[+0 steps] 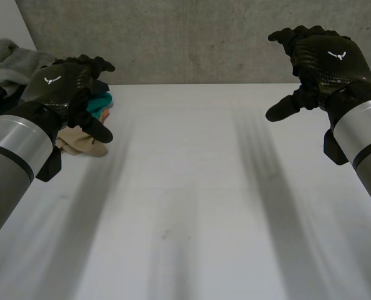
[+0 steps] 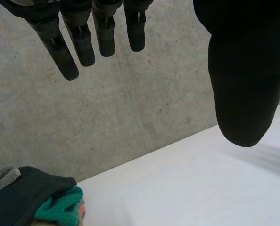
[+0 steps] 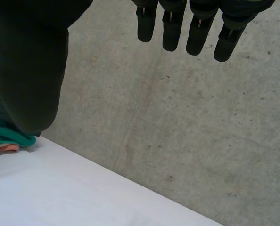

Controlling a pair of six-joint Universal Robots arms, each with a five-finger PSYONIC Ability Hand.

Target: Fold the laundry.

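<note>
Teal, beige and dark laundry (image 1: 100,103) lies heaped at the tabletop's (image 1: 192,187) far left corner, just past the left robot hand (image 1: 64,87), which hangs relaxed and empty. The right robot hand (image 1: 326,62), also released, hovers well apart by the far right edge; the left is nearer.

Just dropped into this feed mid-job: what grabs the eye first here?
Two black robot hands hover open and empty above the white table, the left hand near its far-left corner and the right hand over its far-right side. Right beside the left hand sits the unfolded heap of laundry: a grey fleece, a teal cloth and a beige cloth.
</note>
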